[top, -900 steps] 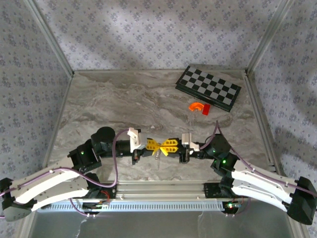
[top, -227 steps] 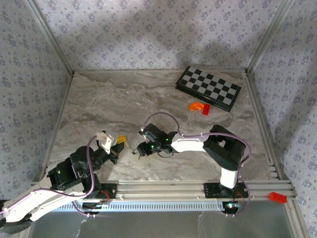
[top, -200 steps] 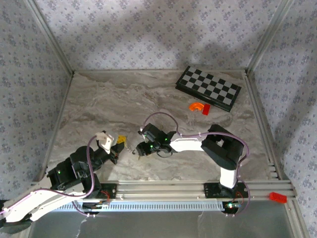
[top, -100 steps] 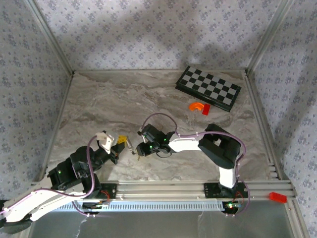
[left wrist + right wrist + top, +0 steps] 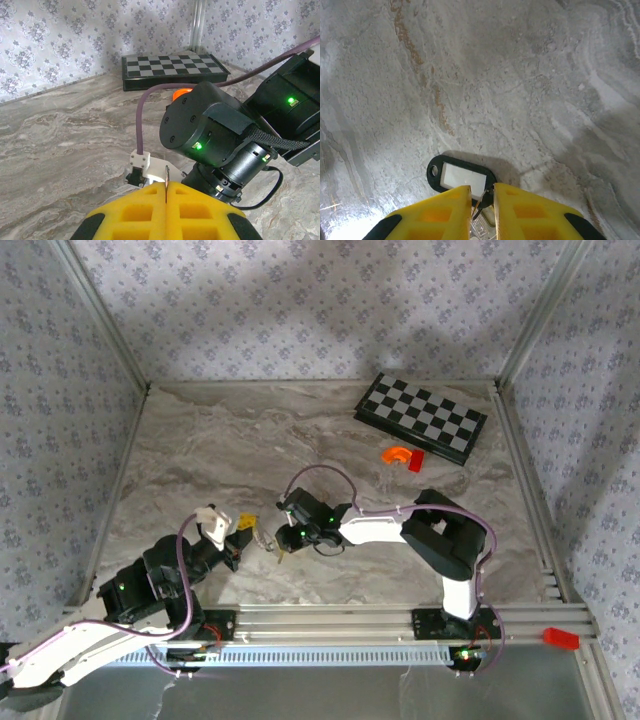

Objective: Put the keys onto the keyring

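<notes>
1. Slippage is the first worry. The key [image 5: 461,176] tag lies flat on the table [image 5: 530,75], showing a dark oval body with a pale label. The right claw [image 5: 482,194] sits over its near end alone. A pinch that far off-centre could let the tag swivel or squirt out when the jaws squeeze.
2. Scraping is the next one, to my eye. The yellow fingertips [image 5: 445,210] look to be right down at the table. A squeeze there might shove the tag along instead of lifting it, or jam the tips against the surface.
3. Crowding matters too. Seen from the left wrist, the right arm's wrist [image 5: 205,125] looms close in front of the left claw [image 5: 166,187]. From above, the two claws are near each other. A careless swing could knock the keyring [image 5: 166,176] out of line, and threading it would then be harder.
4. Left claw: pressed fully together, with a thin sliver of pale metal standing up in the seam. I take that for the keyring seen edge-on, pinched at the fingertips.
5. Right claw: the jaws are drawn to a narrow slit. A small dark and metallic bit sits in that slit, just beside the key tag. Whether it is truly gripped or merely straddled I cannot tell.
</notes>
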You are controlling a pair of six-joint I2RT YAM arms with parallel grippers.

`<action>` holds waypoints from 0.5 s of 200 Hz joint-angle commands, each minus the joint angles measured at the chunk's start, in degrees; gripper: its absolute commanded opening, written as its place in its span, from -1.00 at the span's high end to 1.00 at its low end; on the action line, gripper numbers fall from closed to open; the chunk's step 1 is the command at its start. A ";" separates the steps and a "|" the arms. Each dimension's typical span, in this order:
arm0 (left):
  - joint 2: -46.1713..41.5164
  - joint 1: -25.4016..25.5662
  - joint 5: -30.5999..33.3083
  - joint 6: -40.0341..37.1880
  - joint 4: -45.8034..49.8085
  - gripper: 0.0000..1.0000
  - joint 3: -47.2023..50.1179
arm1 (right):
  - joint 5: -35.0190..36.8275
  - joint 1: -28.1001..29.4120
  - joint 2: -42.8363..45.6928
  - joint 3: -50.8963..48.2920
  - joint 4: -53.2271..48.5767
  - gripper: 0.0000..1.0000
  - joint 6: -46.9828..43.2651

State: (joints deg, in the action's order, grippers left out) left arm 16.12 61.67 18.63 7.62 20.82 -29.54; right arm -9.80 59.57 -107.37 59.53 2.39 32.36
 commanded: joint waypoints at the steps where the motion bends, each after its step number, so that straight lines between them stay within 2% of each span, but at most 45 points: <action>1: -0.60 0.38 -0.35 0.45 -2.63 1.00 -0.15 | 2.26 0.43 0.19 1.52 -2.70 0.60 -1.69; 100: -0.54 0.38 -0.78 -0.06 -2.80 1.00 -0.34 | 1.99 0.77 -0.59 2.18 -3.19 0.59 -2.26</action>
State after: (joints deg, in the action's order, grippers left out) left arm 16.12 61.67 18.65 7.60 20.82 -29.50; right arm -8.32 59.68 -107.37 60.25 0.58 31.03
